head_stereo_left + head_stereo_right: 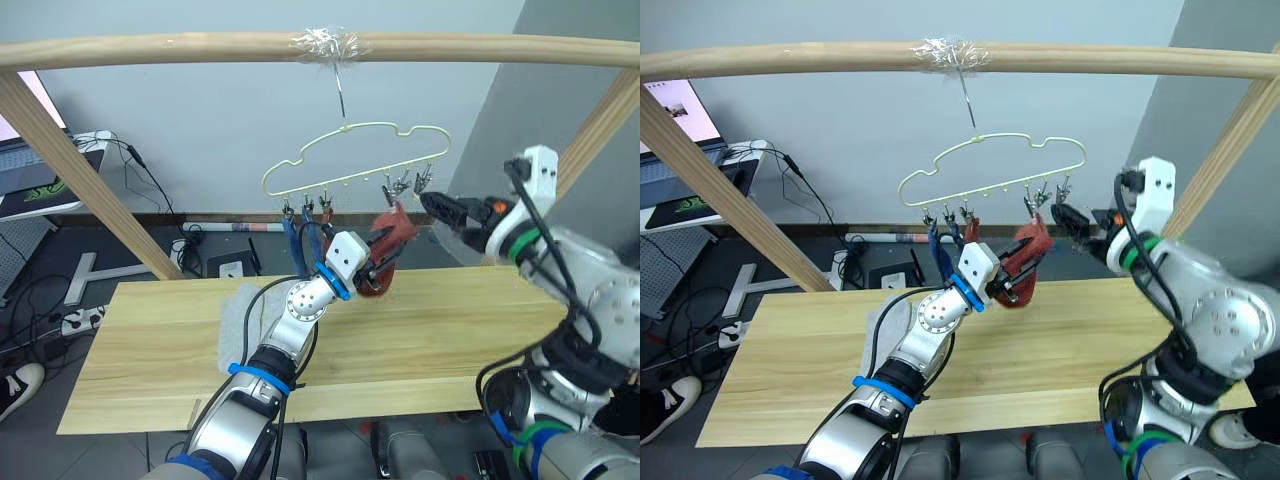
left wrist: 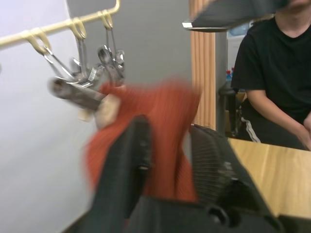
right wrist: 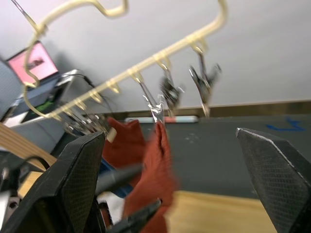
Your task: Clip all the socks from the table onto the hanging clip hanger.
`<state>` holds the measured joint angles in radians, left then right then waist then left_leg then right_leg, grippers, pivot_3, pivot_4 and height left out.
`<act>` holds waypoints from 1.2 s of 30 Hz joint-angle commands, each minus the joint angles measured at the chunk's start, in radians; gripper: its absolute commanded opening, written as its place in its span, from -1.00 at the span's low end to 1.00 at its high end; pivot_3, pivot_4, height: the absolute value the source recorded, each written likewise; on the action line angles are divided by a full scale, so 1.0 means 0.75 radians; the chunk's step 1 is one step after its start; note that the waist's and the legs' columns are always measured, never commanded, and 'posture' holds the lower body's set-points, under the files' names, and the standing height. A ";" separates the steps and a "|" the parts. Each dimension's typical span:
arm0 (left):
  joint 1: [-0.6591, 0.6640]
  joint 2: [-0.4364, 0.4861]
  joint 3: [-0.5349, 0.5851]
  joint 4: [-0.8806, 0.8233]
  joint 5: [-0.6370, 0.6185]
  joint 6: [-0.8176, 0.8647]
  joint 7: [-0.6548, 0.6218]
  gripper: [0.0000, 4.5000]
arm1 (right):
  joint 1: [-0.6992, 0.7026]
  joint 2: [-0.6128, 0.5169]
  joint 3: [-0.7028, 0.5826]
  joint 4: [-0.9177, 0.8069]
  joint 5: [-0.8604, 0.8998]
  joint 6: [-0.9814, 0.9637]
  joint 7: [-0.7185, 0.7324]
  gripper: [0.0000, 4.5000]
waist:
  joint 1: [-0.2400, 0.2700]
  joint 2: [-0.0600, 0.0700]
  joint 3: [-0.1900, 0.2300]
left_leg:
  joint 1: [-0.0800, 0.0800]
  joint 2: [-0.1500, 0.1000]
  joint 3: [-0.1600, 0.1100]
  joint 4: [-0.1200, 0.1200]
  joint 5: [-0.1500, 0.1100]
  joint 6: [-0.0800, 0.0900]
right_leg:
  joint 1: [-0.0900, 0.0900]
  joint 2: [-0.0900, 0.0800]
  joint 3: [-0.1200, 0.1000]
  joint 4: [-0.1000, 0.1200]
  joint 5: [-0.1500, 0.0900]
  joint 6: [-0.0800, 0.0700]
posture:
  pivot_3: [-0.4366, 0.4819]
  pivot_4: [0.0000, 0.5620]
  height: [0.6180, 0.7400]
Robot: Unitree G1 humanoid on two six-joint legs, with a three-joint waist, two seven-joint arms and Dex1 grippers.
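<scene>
Pale plank wooden worktop (image 1: pixel 430 340) up front, with a light grey knit sock (image 1: pixel 240 312) lying flat on it near the left arm. Left gripper (image 1: pixel 378 262) is raised above the far edge, jaws opening around a rust red knit sock (image 1: pixel 392 240) whose top reaches one of the small grey metal clips (image 3: pixel 156 108). Right gripper (image 3: pixel 170 184) hovers just right of it, jaws spread wide and holding nothing. Behind, the thin yellow-green wire clip hanger (image 1: pixel 350 150) hangs off a round wooden rail (image 1: pixel 200 48); blue socks (image 1: pixel 297 240) and another red one dangle from its left clips. Person in a black tee (image 2: pixel 277 73) sits beyond the worktop.
</scene>
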<state>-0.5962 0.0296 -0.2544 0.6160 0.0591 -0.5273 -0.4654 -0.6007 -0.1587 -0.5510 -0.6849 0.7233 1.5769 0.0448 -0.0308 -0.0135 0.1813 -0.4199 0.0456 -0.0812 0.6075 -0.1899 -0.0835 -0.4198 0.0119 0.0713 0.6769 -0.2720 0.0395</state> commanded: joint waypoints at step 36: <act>0.433 0.561 0.317 -1.209 -0.373 0.768 -0.226 1.00 | 0.100 0.137 0.798 0.847 -0.878 -1.660 -0.096 -0.15 | 0.035 -0.003 0.001 | 0.004 0.002 0.001 0.000 0.000 -0.001 | 0.001 0.000 0.001 0.003 0.000 -0.001 | 0.33 -0.54 1.00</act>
<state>-0.2571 0.4519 -0.0323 -0.2463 -0.2196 0.0571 -0.6429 -0.4980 -0.0599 0.0660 -0.0551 0.0687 0.3792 -0.0317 -0.0043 -0.0156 0.1823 -0.4170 0.0470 -0.0805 0.6078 -0.1897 -0.0839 -0.4193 0.0122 0.0718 0.6792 -0.2720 0.0387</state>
